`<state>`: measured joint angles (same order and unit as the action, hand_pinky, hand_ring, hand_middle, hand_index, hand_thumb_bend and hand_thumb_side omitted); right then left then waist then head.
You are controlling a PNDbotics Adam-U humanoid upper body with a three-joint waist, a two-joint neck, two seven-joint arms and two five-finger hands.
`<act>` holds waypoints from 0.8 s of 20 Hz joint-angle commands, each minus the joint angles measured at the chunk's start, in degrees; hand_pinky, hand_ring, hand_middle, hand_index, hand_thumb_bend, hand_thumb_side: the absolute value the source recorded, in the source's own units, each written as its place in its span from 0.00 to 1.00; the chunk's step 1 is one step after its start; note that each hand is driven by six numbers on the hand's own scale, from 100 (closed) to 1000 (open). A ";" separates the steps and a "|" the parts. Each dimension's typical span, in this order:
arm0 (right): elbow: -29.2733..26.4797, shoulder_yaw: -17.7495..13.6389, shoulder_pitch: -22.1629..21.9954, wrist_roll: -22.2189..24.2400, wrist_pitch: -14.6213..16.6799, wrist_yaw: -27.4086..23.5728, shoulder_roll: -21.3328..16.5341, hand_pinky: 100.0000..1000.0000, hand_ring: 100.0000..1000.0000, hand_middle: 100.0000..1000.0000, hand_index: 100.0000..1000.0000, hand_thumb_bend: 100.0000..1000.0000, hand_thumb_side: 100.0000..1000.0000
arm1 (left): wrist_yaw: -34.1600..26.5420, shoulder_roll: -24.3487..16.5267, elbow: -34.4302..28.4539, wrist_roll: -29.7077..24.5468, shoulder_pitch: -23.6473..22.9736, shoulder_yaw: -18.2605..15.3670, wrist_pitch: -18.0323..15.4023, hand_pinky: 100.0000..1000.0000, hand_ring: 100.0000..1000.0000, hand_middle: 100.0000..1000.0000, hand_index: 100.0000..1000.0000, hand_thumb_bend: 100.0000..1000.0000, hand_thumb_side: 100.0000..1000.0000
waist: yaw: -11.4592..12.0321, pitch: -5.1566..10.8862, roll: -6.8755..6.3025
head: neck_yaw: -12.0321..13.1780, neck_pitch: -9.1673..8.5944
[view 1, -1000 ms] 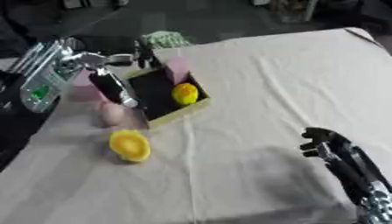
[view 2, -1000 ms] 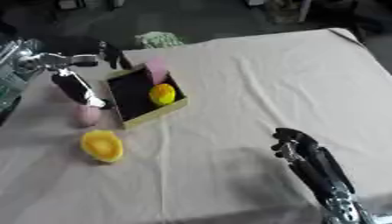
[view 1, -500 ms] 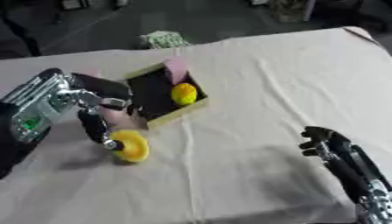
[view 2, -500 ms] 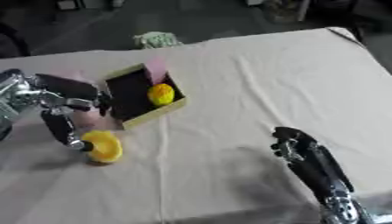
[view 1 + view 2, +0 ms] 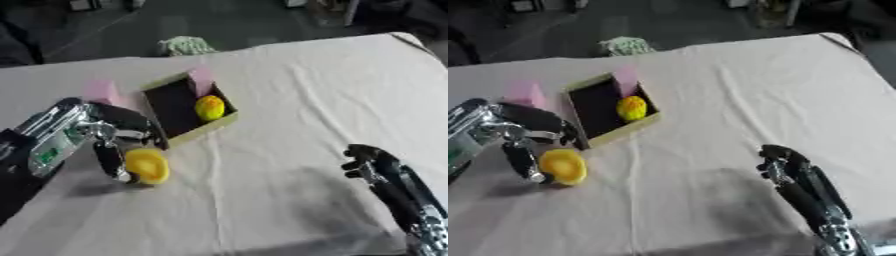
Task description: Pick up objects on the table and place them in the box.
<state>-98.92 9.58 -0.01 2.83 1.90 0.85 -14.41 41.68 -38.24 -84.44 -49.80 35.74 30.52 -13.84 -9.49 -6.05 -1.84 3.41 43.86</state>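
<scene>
head stereo pair, looking down, shared table (image 5: pixel 289 90)

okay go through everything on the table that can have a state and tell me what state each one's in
box: open, one yellow object inside
yellow object in box: resting inside
yellow object on table: outside the box, at left hand's fingers
left hand: fingers extended beside it
right hand: idle, curled, empty

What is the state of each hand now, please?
Left hand: at the yellow object on the table, fingers beside it; a closed grip cannot be told.
Right hand: idle at lower right, fingers curled, holding nothing.
</scene>
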 commanded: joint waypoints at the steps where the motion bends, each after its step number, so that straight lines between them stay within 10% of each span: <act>1: -1.14 -0.37 0.40 -0.20 0.12 0.25 -0.71 0.64 0.65 0.69 0.77 0.00 0.57 | -0.14 -1.60 -1.19 -0.69 0.52 -1.16 -1.91 0.61 0.49 0.51 0.68 0.01 0.00 | 0.13 0.70 0.08 | -0.23 0.26; 9: -1.09 -0.43 0.13 -0.33 0.08 0.22 -0.68 0.64 0.65 0.69 0.77 0.00 0.57 | -3.72 -2.38 -3.71 5.35 4.76 -6.64 3.90 0.57 0.42 0.43 0.61 0.04 0.02 | 0.29 0.91 0.13 | -0.56 0.26; 16: -0.98 -0.19 0.02 -0.12 0.00 0.03 -0.50 0.64 0.65 0.69 0.78 0.00 0.58 | 5.86 6.44 9.40 15.77 10.81 -8.86 6.48 0.60 0.46 0.46 0.64 0.15 0.06 | -0.39 1.11 0.48 | -0.20 0.26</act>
<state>-98.92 9.58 -0.13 2.66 1.85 0.85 -14.40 45.77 -32.53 -76.98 -36.01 45.08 22.95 -7.68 -9.91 -5.67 -1.54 3.00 43.86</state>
